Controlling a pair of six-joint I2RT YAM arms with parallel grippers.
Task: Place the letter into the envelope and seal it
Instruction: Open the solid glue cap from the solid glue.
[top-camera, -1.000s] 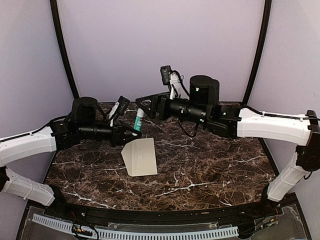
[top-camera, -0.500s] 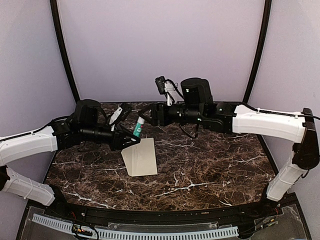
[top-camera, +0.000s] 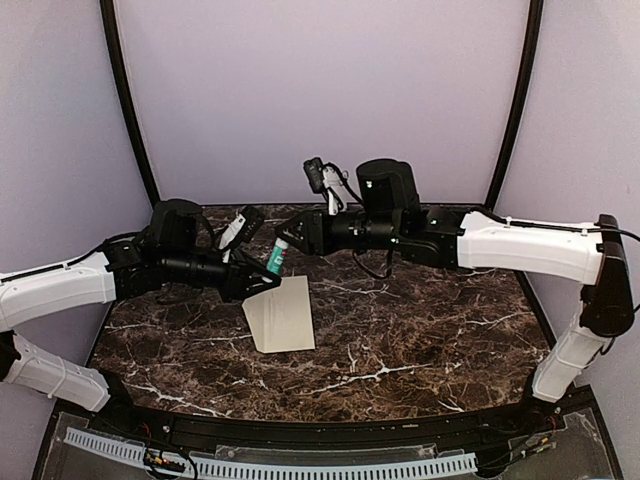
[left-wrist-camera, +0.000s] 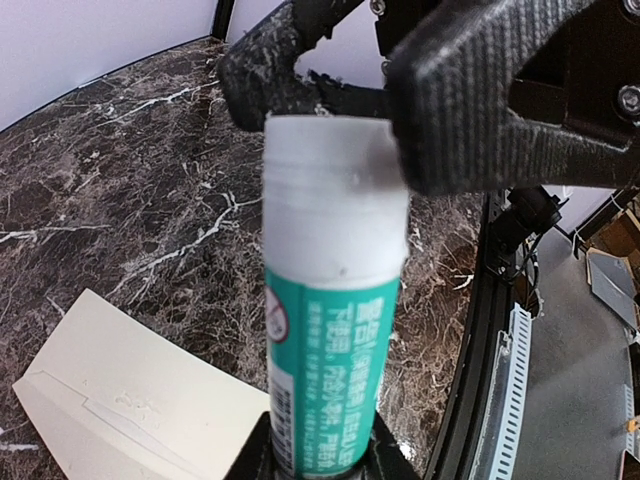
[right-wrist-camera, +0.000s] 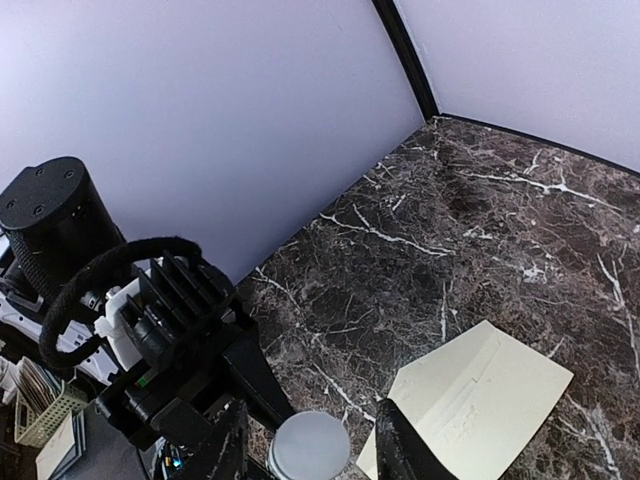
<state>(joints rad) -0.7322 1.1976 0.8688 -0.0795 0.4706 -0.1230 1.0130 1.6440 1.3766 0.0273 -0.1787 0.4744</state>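
Note:
The cream-yellow envelope (top-camera: 283, 315) lies flat on the marble table, flap side up; it also shows in the left wrist view (left-wrist-camera: 130, 400) and the right wrist view (right-wrist-camera: 480, 400). The letter is not in view. My left gripper (top-camera: 258, 281) is shut on the base of a green glue stick (top-camera: 277, 252), held tilted high above the envelope's far edge. Its white cap (left-wrist-camera: 335, 215) points at my right gripper (top-camera: 288, 238). The right gripper is open, one finger on each side of the cap (right-wrist-camera: 310, 447), and the right-hand finger (left-wrist-camera: 480, 100) looks close to or touching it.
The dark marble table (top-camera: 430, 320) has a raised black rim at the front and lilac walls close behind. Both arms meet over the back left of the table. A white slotted cable duct (top-camera: 270, 465) runs along the near edge.
My right gripper has come down around the glue stick's cap. My left gripper came down slightly with the glue stick. The envelope has not moved.

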